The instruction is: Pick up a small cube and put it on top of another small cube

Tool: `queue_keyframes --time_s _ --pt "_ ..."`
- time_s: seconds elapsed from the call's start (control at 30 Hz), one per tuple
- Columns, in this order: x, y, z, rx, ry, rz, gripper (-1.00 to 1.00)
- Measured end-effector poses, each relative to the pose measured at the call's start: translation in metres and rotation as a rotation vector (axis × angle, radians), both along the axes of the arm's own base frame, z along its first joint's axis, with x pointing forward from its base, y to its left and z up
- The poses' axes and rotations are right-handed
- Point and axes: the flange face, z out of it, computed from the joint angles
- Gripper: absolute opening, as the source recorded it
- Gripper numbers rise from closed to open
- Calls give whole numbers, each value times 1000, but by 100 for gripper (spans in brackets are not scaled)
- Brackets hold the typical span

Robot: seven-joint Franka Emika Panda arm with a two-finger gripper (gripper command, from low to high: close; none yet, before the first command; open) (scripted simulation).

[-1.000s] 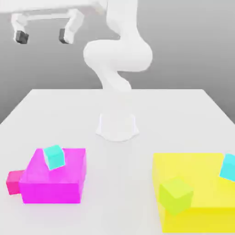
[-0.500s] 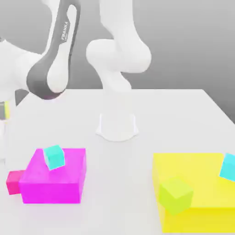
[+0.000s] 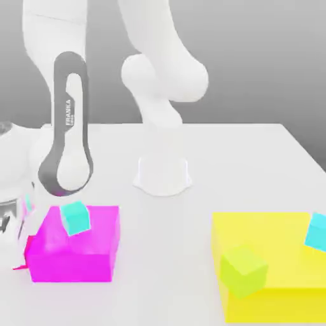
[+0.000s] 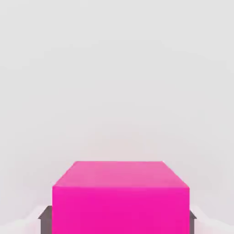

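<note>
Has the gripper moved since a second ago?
Yes. It came down from high above the table to the magenta block's left end in the exterior view, and the gripper is now shut on the small pink cube.

Bright even simulator light, soft faint shadows, no glare, slightly soft rendered edges

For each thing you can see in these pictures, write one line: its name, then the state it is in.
gripper: shut on the small pink cube.
small pink cube: between the fingers, beside the magenta block.
magenta block: flat on the table.
cyan cube: tilted, on the magenta block.
yellow block: flat on the table.
green cube: on the yellow block.
second cyan cube: on the yellow block.
</note>
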Motion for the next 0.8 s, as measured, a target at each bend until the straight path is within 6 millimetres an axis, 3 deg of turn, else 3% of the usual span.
queue_keyframes --time_s 0.13,0.2,0.27,0.4,0.53,0.6,0.67,0.8 --pt "3 -2 40 -4 -1 -3 -100" --pt "15 -12 44 -20 -5 -18 -100" --pt "47 5 55 -22 -15 30 -100" --pt "121 95 91 -1 -35 223 -100" --pt "163 198 125 15 -43 414 -100" --pt "168 262 140 19 -33 540 -100" --pt "163 301 151 16 -18 619 -100" --pt "151 431 183 7 -4 850 -100"
